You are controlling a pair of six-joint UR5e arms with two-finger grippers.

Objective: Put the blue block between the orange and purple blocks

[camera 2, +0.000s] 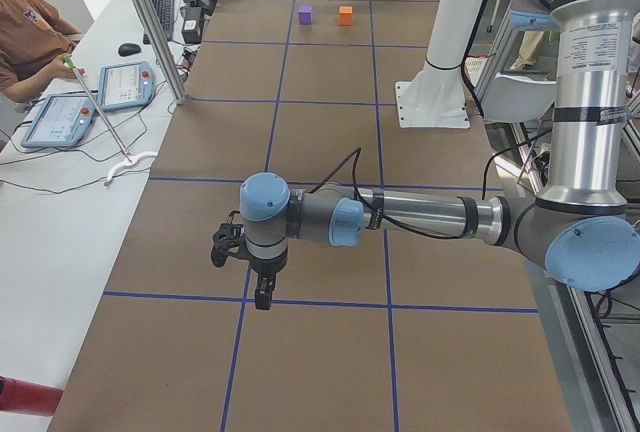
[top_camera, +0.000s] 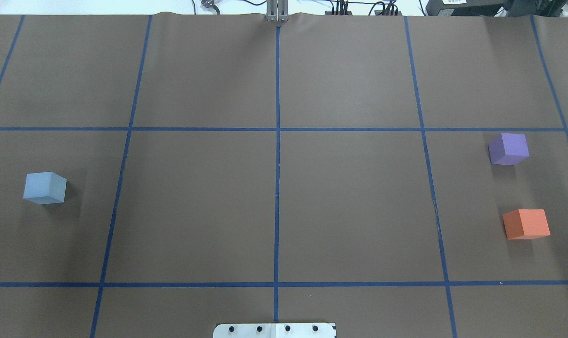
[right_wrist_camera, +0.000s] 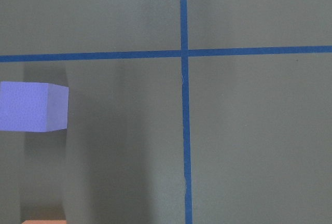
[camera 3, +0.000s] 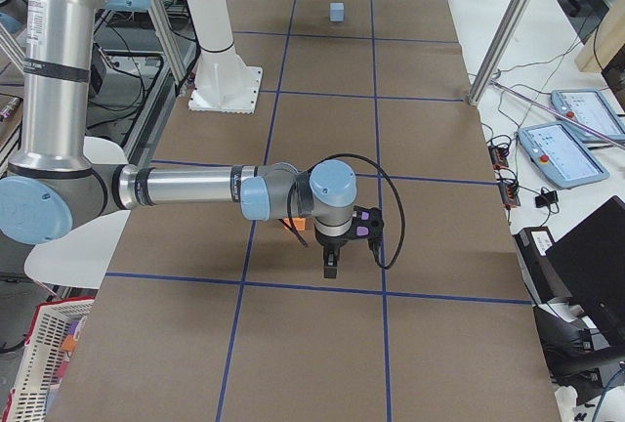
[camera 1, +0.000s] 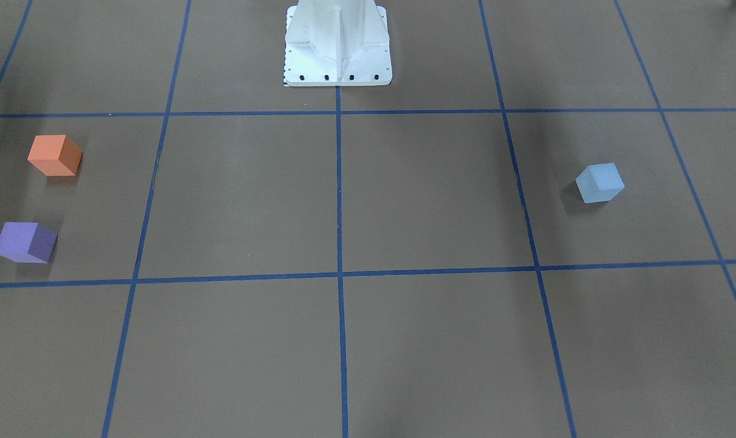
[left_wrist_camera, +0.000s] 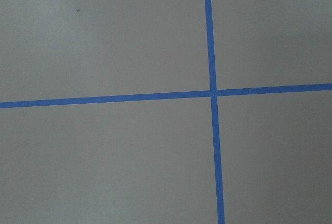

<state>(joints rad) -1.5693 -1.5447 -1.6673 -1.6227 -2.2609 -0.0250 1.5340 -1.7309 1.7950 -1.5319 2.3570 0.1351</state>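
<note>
My desk (top_camera: 349,202): brown cover with a blue tape grid (top_camera: 277,188). From overhead, the blue block (top_camera: 44,188) sits at 9 o'clock, well apart from the others. The purple block (top_camera: 508,149) is at 2 o'clock and the orange block (top_camera: 526,224) at 4 o'clock, near each other but not touching. My white base plate (top_camera: 274,330) is at 6 o'clock.

The blue block (top_camera: 44,188) sits on the table (top_camera: 349,206) at the robot's left. Well apart, at its right, the purple block (top_camera: 508,149) lies beyond the orange block (top_camera: 525,224) (not touching).
</note>
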